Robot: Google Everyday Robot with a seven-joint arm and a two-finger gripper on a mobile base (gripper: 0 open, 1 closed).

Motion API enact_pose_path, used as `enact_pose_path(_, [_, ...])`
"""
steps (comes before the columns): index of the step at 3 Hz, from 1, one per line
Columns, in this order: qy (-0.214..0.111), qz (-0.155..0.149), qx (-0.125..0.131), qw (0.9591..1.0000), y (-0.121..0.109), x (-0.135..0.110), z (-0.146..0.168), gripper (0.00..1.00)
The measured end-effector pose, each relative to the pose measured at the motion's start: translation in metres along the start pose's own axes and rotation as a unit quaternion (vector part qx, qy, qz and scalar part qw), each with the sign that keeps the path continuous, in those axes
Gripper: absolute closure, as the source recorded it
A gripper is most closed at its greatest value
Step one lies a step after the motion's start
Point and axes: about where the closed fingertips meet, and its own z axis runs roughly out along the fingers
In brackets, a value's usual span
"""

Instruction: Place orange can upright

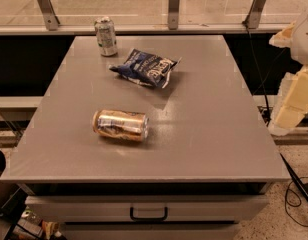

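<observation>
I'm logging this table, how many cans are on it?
2. The orange can lies on its side, left of centre; the green can stands back left. The gripper hangs right of the table. None look hidden.

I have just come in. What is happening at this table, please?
Nothing is being handled at this moment. The orange can lies on its side near the front of the grey table, so it is not yet upright. The robot's gripper is at the right edge of the view, beside the table and apart from the can. Farther back, a green-and-white can stands upright, and a chip bag lies near it.
</observation>
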Motion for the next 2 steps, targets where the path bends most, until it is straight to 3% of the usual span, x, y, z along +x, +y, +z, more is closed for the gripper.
enact_pose_path(1, [0.0,0.0,0.0,1.0,0.0,0.0,0.0,0.0])
enact_pose_path(2, [-0.025,0.001,0.004,0.9997,-0.006,-0.014,-0.002,0.0])
